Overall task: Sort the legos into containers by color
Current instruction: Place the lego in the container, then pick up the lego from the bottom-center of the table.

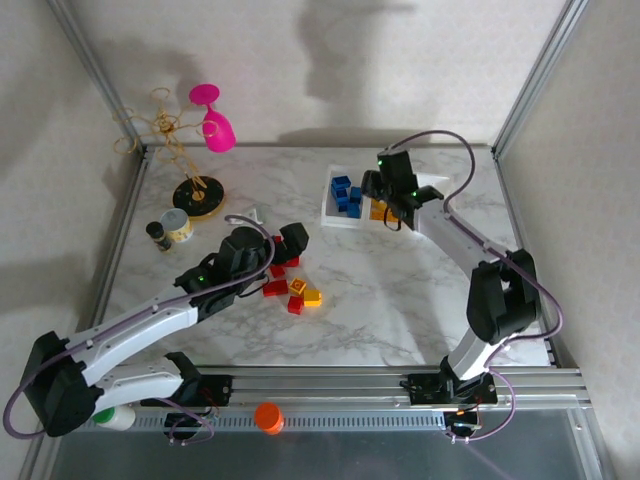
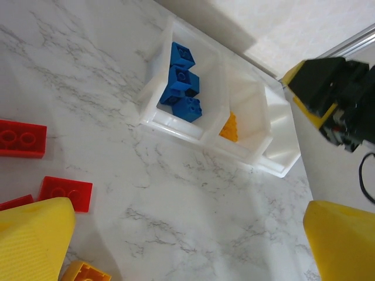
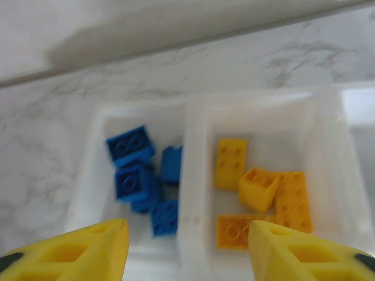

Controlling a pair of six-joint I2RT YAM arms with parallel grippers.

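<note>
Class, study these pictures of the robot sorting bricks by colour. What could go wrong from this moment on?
1. The right claw hangs open over the wall between the blue and yellow compartments of the trays; pulling away, a finger could catch it and shift the trays.
2. The left claw is open above red bricks with a yellow brick close by; it might grab both colours or scatter them.

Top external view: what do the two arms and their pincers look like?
Both the left arm and right arm have white link shells with black joints, small green lights and a thin purplish cable looping alongside. The left pincer and right pincer each end in two textured yellow plastic fingers.
</note>
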